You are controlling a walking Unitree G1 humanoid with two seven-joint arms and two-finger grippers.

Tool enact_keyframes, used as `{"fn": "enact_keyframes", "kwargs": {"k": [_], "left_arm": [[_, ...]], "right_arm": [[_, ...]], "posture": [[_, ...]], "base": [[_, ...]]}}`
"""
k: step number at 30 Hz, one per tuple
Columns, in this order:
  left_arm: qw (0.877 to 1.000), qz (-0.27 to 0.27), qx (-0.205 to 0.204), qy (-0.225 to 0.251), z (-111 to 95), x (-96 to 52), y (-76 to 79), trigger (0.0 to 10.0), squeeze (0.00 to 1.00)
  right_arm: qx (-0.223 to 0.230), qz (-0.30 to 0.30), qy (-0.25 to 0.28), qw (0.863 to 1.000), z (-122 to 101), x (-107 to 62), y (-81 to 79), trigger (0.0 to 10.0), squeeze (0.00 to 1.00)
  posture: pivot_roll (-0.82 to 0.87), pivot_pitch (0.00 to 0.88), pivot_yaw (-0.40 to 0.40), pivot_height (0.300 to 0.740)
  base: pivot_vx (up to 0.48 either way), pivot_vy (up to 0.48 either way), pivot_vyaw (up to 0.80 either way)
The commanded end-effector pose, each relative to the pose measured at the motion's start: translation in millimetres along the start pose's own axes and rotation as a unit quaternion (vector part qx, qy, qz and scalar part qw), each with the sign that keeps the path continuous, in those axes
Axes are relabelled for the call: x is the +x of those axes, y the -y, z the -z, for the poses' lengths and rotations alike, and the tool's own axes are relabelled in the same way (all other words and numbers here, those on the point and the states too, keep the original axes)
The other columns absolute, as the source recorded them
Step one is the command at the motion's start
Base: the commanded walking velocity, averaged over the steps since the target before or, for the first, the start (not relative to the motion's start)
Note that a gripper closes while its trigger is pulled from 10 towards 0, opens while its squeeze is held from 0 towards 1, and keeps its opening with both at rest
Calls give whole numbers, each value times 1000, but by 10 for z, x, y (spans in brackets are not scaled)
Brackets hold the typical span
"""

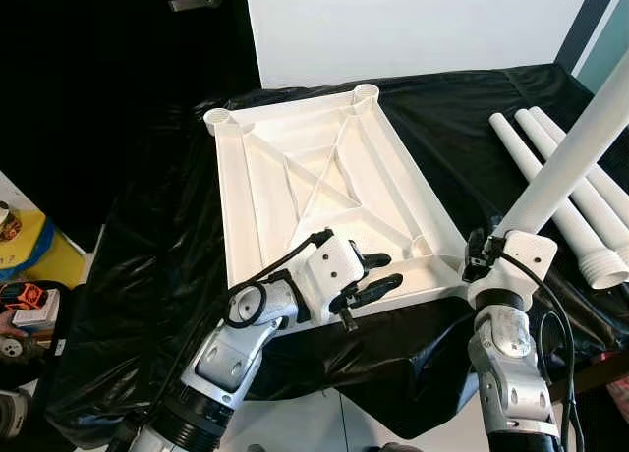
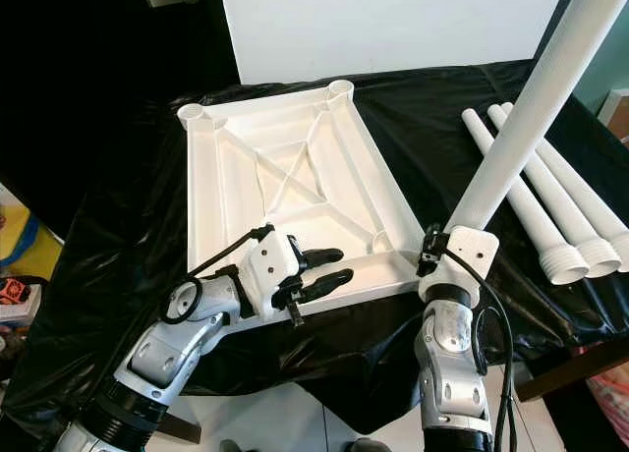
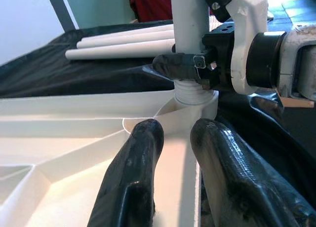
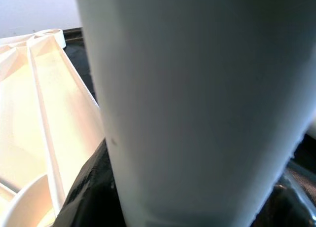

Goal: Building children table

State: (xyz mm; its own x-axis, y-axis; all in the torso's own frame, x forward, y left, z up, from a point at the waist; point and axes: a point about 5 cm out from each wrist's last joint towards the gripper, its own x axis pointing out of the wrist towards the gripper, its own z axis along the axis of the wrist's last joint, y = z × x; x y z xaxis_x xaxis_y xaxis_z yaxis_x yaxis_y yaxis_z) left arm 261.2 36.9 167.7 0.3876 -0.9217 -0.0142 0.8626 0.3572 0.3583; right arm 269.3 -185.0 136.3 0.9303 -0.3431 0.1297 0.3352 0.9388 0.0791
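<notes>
The white tabletop [image 1: 236,206] lies upside down on a black cloth, its ribs and round corner sockets facing up. My left gripper [image 1: 377,275] sits at the near rim, one finger inside and one outside, open at that rim [image 3: 180,138]. At the near right corner, my right gripper [image 1: 479,253] is shut on a long white leg [image 1: 570,157]. The leg stands tilted up and to the right. In the left wrist view its threaded end [image 3: 190,93] sits in the corner socket. The leg [image 4: 197,103] looms close in the right wrist view.
Three spare white legs [image 1: 580,197] lie side by side on the cloth at the right. The table's near edge [image 1: 393,373] drops off just in front of me. An orange tool [image 1: 25,297] and a yellow object [image 1: 29,246] sit low at the left.
</notes>
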Motion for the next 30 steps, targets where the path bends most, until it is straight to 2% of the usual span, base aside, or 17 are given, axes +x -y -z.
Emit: {"fn": "enact_keyframes", "kwargs": {"k": [1, 7, 8, 14, 19, 20, 21, 22, 29, 30], "left_arm": [[999, -32, 6, -10, 57, 10, 11, 10000, 0], [998, -51, 19, -10, 62, 19, -1, 10000, 0], [998, -62, 23, -9, 58, 21, -14, 10000, 0], [997, -71, 18, -12, 63, 23, -28, 10000, 0], [997, -74, 17, -13, 67, 20, -45, 10000, 0], [997, -72, 16, -13, 69, 20, -45, 10000, 0], [997, -72, 16, -13, 69, 20, -45, 10000, 0], [998, -67, 13, -14, 76, 21, -43, 10000, 0], [998, -62, 2, -17, 88, 17, -45, 10000, 0], [998, -57, -6, -17, 88, 19, -50, 10000, 0]], "right_arm": [[2, 1, -37, 999, 139, -57, 3, 10000, 0], [5, -8, -23, 1000, 104, -64, 8, 10000, 0], [8, -12, -17, 1000, 85, -71, 15, 10000, 1000], [19, -29, -3, 999, 31, -96, 45, 10000, 1000], [20, -57, 13, 998, -26, -95, 139, 10000, 1000], [18, -72, 13, 997, -30, -85, 169, 10000, 443], [18, -72, 13, 997, -30, -85, 169, 10000, 443], [14, -104, 10, 994, -26, -63, 218, 10000, 0], [3, -142, 5, 990, -22, -14, 294, 10000, 0], [-12, -165, 4, 986, -20, 26, 324, 10000, 0]], "posture": [[-152, 90, 26, 740], [-154, 95, 27, 740], [-156, 100, 28, 740], [-159, 110, 31, 740], [-161, 118, 36, 740], [-163, 117, 38, 740], [-163, 117, 38, 740], [-164, 116, 40, 740], [-167, 114, 44, 740], [-171, 111, 53, 740]], "base": [[0, 0, 0], [0, 0, 0], [0, 0, 0], [0, 0, 0], [0, 0, 0], [0, 0, 0], [0, 0, 0], [0, 0, 0], [0, 0, 0], [0, 0, 0]]}}
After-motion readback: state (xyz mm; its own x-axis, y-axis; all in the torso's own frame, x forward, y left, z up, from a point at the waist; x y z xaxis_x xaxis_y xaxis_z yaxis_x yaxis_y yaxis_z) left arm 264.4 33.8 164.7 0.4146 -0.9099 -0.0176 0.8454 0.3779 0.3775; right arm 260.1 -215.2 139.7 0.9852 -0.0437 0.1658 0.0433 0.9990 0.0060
